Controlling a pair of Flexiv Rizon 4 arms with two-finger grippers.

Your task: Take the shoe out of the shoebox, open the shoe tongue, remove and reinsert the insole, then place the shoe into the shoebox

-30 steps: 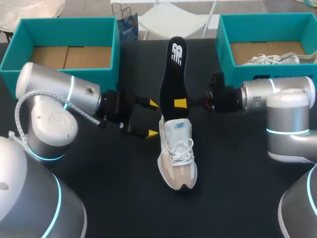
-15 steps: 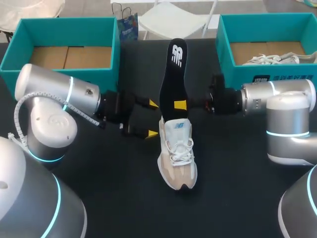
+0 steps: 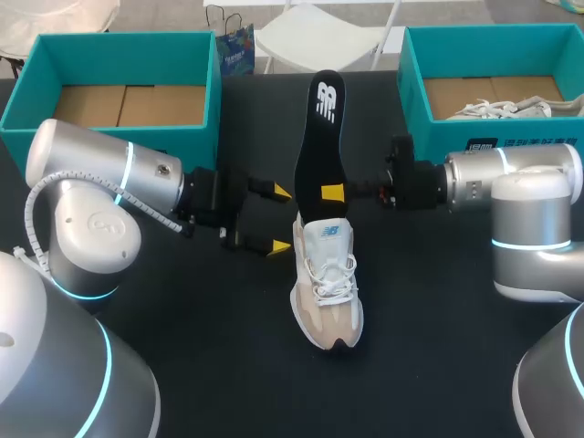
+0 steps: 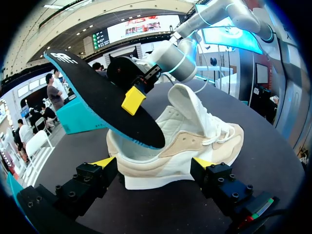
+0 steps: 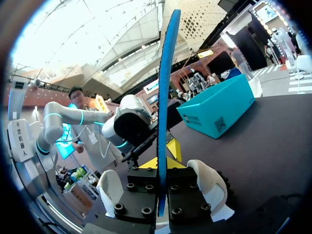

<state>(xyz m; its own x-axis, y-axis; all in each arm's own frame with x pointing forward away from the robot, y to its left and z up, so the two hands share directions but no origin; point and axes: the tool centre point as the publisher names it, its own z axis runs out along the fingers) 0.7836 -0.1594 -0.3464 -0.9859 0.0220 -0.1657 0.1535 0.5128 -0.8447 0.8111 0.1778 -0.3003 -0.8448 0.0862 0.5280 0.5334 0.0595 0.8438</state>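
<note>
The white-and-beige shoe (image 3: 327, 292) stood on the black table (image 3: 219, 347) at the middle of the head view, its toe toward the lower edge. The black insole (image 3: 319, 137) rose tilted from the shoe's opening toward the upper middle, its lower end inside the shoe. The right gripper (image 3: 334, 192), reaching in from the right, was clamped on the insole just above the shoe's collar. The left gripper (image 3: 279, 219) sat just left of the shoe's heel, fingers spread wide and holding nothing; in its wrist view the shoe lay side-on just ahead of the tips. A teal left shoebox (image 3: 119, 40) stood at upper left. The teal right shoebox (image 3: 493, 35) at upper right held a second shoe (image 3: 502, 109).
</note>
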